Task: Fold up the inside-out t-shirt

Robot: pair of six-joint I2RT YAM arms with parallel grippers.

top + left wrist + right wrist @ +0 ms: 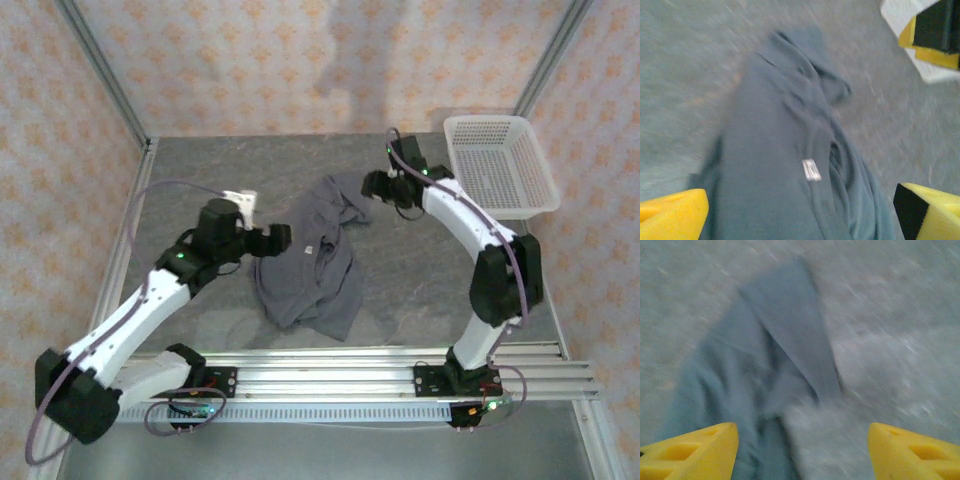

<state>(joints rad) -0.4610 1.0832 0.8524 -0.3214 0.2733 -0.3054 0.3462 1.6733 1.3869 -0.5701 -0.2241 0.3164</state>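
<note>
The inside-out t-shirt point(310, 262) lies crumpled in a long heap on the grey table, with a small white label point(811, 170) facing up. My left gripper point(280, 238) hovers at the shirt's left edge. It is open, and its yellow fingertips point(672, 215) stand wide apart over the cloth point(780, 160). My right gripper point(372, 186) is at the shirt's far right corner, open, with yellow fingers point(695, 452) spread above a loose fold point(785, 340) and nothing gripped. Both wrist views are blurred by motion.
A white mesh basket point(500, 165) stands at the back right, close behind the right arm. Patterned walls close in the table on three sides. The aluminium rail point(330, 375) carrying both arm bases runs along the near edge.
</note>
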